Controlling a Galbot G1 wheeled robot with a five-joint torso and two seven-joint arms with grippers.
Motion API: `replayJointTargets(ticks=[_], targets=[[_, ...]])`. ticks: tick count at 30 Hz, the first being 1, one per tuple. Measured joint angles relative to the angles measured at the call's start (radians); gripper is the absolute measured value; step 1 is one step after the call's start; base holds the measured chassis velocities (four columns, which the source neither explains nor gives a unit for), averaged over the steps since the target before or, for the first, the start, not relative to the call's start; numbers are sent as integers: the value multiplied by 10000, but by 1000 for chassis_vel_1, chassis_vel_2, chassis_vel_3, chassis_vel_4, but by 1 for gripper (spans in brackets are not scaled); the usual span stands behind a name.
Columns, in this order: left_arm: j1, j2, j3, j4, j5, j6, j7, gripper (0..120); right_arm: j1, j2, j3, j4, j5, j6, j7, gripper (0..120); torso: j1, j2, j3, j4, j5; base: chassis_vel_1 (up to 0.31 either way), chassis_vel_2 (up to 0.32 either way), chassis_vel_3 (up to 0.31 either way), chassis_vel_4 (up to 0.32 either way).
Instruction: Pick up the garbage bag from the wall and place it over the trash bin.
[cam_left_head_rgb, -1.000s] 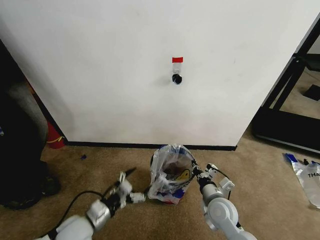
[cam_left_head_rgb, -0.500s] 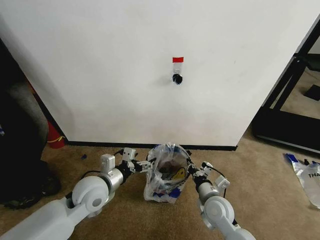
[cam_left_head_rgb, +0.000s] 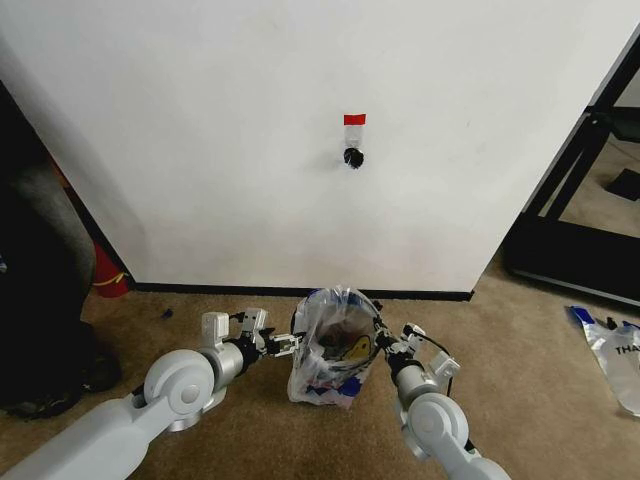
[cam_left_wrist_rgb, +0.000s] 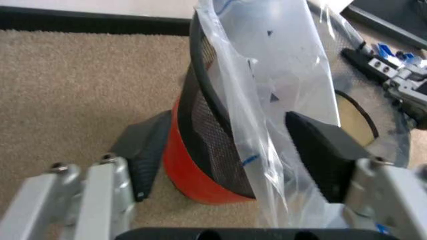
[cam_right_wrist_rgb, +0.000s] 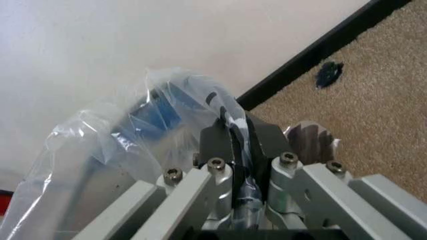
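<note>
While draped over the small round dark bin with red base (cam_left_head_rgb: 322, 345) on the carpet below the white wall (cam_left_head_rgb: 250, 150): thin clear plastic garbage bag with blue print (cam_left_head_rgb: 335, 350). Right gripper (cam_left_head_rgb: 384, 343): clamped on bag film. Left gripper (cam_left_head_rgb: 290, 342): jaws spread wide, straddling bin rim and bag edge.

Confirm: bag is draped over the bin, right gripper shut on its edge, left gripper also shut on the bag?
Not quite. The left gripper is open: in the left wrist view its fingers straddle the trash bin and garbage bag. The right gripper is shut on the bag's edge.
</note>
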Motion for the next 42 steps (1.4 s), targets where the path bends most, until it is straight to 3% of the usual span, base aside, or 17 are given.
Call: replayJointTargets(ticks=[19, 39, 42], targets=[[-14, 14, 203, 32, 110, -108, 186, 0, 4, -29, 28, 4, 6, -3, 23, 1, 0, 0, 0, -1, 0, 0, 0, 0, 0], [-459, -236, -47, 564, -62, -500, 50, 0, -45, -38, 4, -13, 8, -4, -52, 1, 0, 2, 0, -1, 1, 0, 0, 0, 0], [-523, -398, -36, 1083, -64, -491, 65, 0, -44, 19, -12, -36, 34, 3, -193, 1, 0, 2, 0, 0, 0, 0, 0, 0, 0]])
